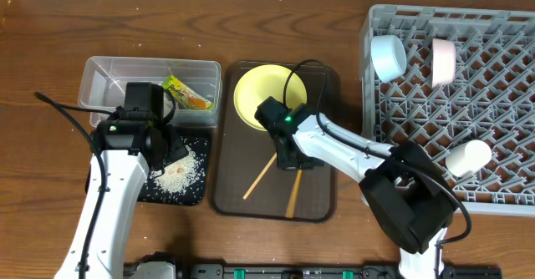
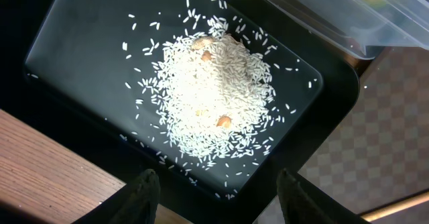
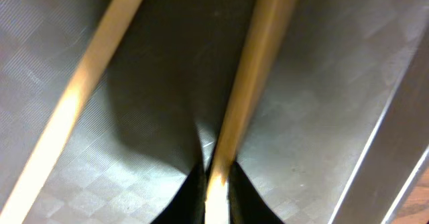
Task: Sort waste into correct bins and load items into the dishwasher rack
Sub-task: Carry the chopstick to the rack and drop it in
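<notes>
My right gripper (image 1: 289,158) (image 3: 216,184) is down on the brown tray, shut on one wooden chopstick (image 3: 244,76) near its upper end; the chopstick's lower part shows in the overhead view (image 1: 292,197). The second chopstick (image 1: 259,179) (image 3: 80,96) lies to its left. The yellow plate (image 1: 266,97) sits at the tray's far end. My left gripper (image 1: 170,151) (image 2: 218,190) is open and empty over the black tray (image 1: 194,194) (image 2: 67,49), which holds a pile of rice crumbs (image 1: 180,175) (image 2: 214,96). The clear tub (image 1: 104,74) (image 2: 348,16) holds the green-and-orange wrapper (image 1: 188,93). I cannot make out the white scrap.
The grey rack (image 1: 501,103) at the right holds a light blue bowl (image 1: 389,58), a pink bowl (image 1: 443,62) and a pale cup (image 1: 468,156). The dark brown serving tray (image 1: 230,191) (image 3: 335,117) lies between the bins and the rack. My right arm reaches across from the rack's front corner.
</notes>
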